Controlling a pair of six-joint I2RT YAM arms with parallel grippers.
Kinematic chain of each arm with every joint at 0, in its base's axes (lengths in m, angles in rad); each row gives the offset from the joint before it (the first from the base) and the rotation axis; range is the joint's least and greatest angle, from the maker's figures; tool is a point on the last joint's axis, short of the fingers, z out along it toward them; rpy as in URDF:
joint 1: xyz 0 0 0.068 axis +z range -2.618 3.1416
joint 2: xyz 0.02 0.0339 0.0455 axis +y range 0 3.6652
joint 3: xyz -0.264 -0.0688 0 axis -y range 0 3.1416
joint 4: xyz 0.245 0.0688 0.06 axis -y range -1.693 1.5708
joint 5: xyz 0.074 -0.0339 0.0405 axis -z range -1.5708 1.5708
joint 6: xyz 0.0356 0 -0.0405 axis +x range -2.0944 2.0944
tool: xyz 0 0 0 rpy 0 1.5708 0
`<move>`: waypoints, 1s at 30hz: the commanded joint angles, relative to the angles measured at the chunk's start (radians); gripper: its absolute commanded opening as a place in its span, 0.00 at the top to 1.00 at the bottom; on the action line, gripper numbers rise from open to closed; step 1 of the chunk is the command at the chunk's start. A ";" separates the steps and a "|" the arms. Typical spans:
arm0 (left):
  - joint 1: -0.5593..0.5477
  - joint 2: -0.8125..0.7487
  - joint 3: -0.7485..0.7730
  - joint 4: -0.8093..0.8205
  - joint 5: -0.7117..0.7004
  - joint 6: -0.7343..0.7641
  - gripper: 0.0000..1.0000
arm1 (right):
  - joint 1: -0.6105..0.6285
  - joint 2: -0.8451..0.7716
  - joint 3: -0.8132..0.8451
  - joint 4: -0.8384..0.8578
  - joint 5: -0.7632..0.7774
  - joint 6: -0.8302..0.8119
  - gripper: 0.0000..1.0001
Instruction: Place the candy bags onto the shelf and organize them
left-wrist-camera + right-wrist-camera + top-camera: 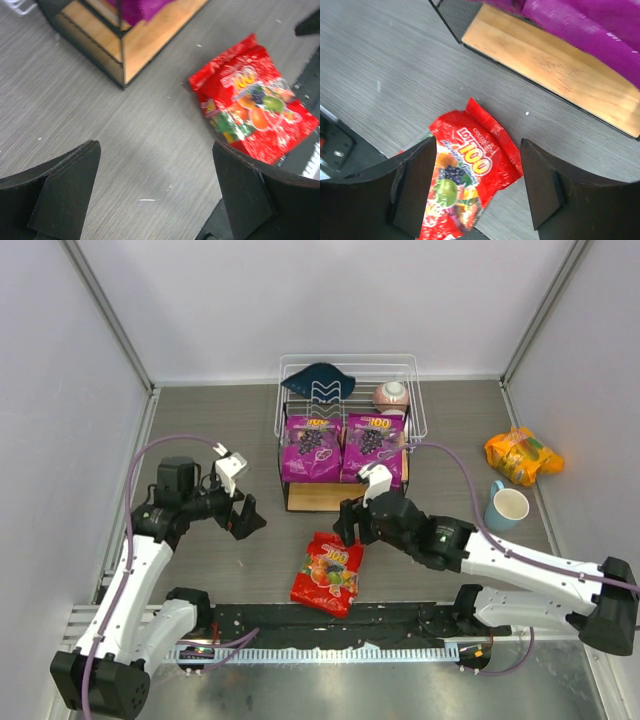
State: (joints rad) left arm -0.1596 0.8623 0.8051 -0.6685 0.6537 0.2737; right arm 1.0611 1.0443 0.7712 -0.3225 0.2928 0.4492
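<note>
Red bag reads "LOT 100", purple bags on shelf "100"; your R gripper hangs over red bag, jaws wide; L gripper wide too.

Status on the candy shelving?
Open, empty: left gripper, right gripper; right over red bag on table. Two purple bags on shelf; orange bag beside mug. Nothing blocking.

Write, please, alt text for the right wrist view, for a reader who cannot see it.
The open right gripper hovers over a red candy bag lying on the grey table, its black fingers either side. Behind it, the shelf shows a bare wooden board with purple candy bags at the top edge.
</note>
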 commanded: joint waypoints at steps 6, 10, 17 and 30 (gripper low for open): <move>-0.001 -0.049 0.002 -0.088 0.362 0.076 0.03 | 0.147 -0.104 -0.047 -0.084 0.307 0.379 0.26; -0.003 -0.055 -0.036 0.019 0.405 -0.080 0.08 | 0.258 -0.057 -0.072 -0.075 0.436 0.498 0.26; -0.026 -0.088 -0.151 0.217 0.227 -0.269 0.14 | 0.341 0.063 -0.061 -0.039 0.565 0.614 0.25; -0.193 -0.037 -0.244 0.349 -0.008 -0.465 0.06 | 0.430 0.097 -0.113 -0.208 0.689 1.049 0.26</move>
State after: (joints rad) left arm -0.3080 0.7673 0.5472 -0.3935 0.7261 -0.1234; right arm 1.4647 1.1347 0.6662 -0.5018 0.8852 1.3365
